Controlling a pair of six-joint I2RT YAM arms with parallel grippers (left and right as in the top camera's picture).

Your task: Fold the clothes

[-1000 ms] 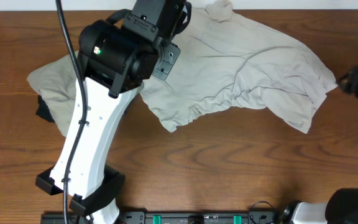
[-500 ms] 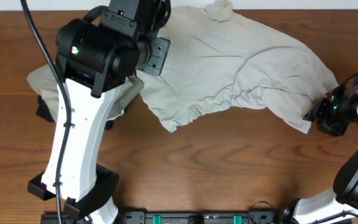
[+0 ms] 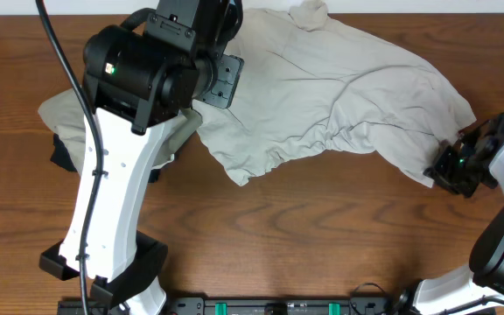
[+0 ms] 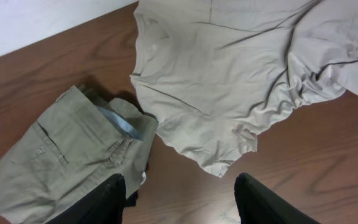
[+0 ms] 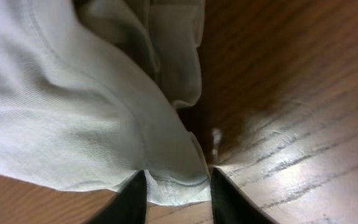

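Zero folds visible on the cream-white garment (image 3: 348,96): it lies spread and wrinkled across the far right half of the table (image 3: 322,227), one edge bunched. The khaki garment (image 4: 61,162) sits at the left, just beside it, in a rough bundle; I judge it partly done at best. Left gripper (image 4: 179,199) hangs above the table between the two garments, fingers apart, nothing in them. Right gripper (image 5: 178,183) straddles the pale garment's right hem, fabric between the fingers; a firm pinch I cannot tell. Nearly all folding remains.
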